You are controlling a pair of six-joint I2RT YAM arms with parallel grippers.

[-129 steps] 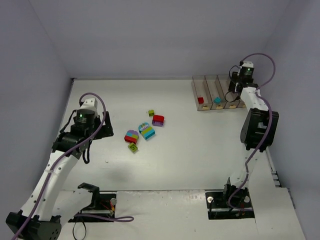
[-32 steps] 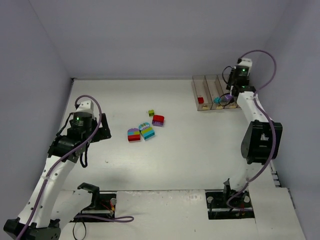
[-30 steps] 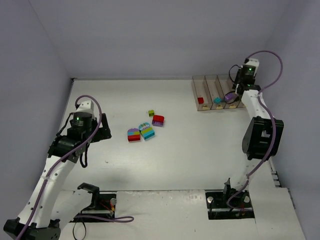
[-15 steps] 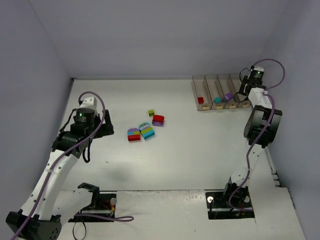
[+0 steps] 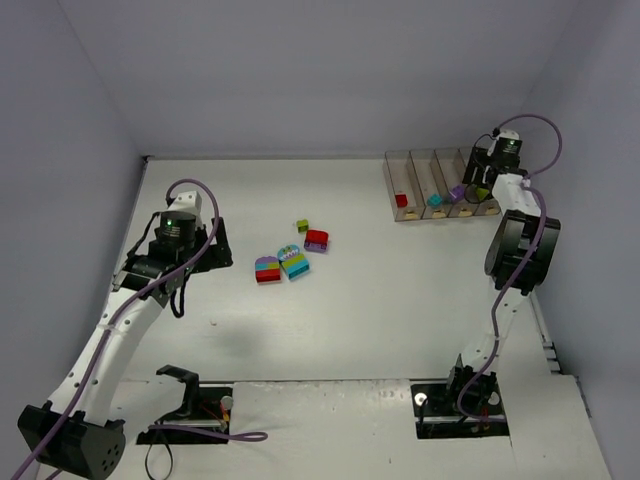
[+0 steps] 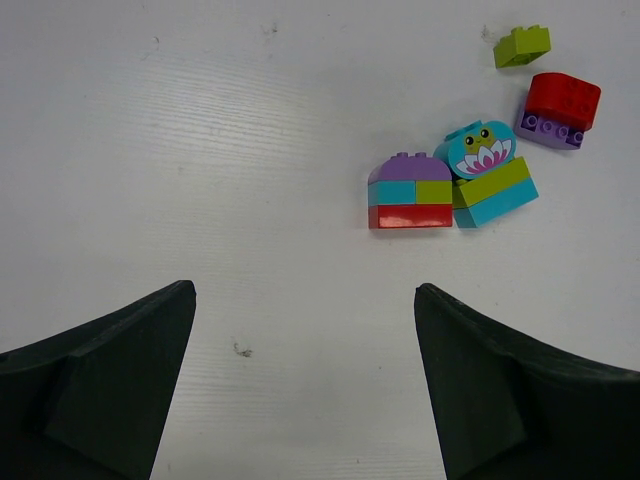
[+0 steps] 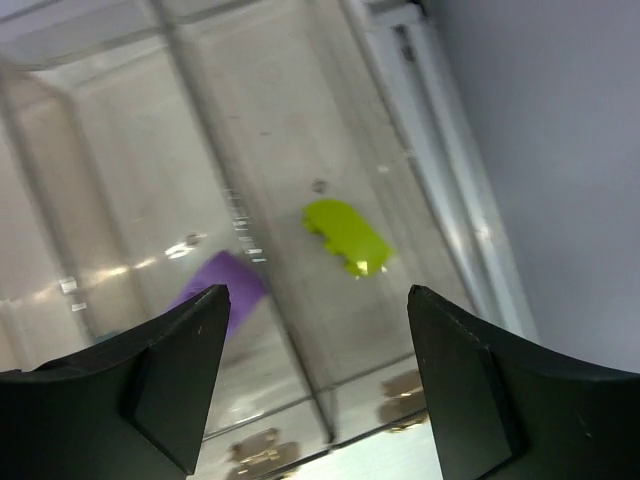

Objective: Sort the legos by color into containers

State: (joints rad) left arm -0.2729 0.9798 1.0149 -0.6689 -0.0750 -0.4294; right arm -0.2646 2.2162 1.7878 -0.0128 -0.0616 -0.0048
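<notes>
Purple lego [image 7: 225, 275] lies in the third container [image 7: 110, 180]; a lime lego sits in the end container, dropped since a second ago, when the right gripper [image 7: 315, 330] held it. Right jaws gape empty. The left gripper [image 6: 305, 320], open, hovers over the remaining legos [image 6: 410, 190] on the table [image 6: 200, 120].

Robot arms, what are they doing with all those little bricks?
They're sorting bricks by colour into the clear bins. The right gripper hangs open over the bins, where a lime green brick lies in the end one and a purple brick next door. The left gripper, also open, hovers over the table near the unsorted bricks.
</notes>
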